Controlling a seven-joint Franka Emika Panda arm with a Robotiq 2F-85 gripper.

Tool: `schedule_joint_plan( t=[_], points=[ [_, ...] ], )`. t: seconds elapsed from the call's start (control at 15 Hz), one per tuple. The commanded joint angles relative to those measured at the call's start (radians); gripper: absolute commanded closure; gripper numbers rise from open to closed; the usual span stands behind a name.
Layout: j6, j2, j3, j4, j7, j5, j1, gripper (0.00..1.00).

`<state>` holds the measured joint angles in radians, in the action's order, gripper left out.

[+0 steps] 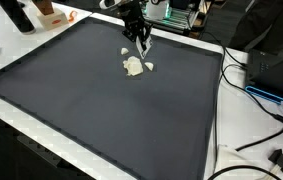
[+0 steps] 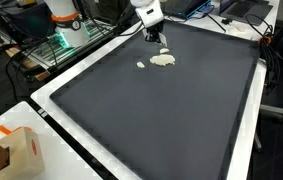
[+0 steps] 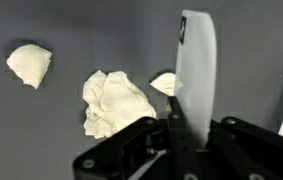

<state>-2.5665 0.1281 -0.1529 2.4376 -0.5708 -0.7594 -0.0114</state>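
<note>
Jaws appear closed, holding a white blade; I note the white lump (image 3: 116,100) lies wrist-view left of them, a small scrap (image 3: 164,83) just beside the blade (image 3: 182,122)

I think I am working in a lab. Black wires (image 1: 271,130) lie beside the white surface (image 1: 231,125), a machine with green lights (image 2: 59,42) glows behind it, and a big dark mat (image 2: 161,110) covers it.

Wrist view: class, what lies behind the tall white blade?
A small white lump on the grey mat pokes out at the blade's left edge; the rest of it is covered.
</note>
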Motion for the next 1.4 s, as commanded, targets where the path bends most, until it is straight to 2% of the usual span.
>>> schedule_joint_plan(
  t=[0.0, 0.33, 0.93, 1.33],
  points=[
    [-0.041, -0.061, 0.014, 0.059, 0.109, 0.066, 0.037, 0.99],
    [-0.069, -0.108, 0.016, 0.09, 0.305, 0.234, 0.065, 0.99],
    [-0.032, -0.174, 0.022, 0.086, 0.791, 0.645, 0.087, 0.99],
    [0.026, -0.196, 0.008, 0.06, 0.998, 0.823, 0.09, 0.99]
  ],
)
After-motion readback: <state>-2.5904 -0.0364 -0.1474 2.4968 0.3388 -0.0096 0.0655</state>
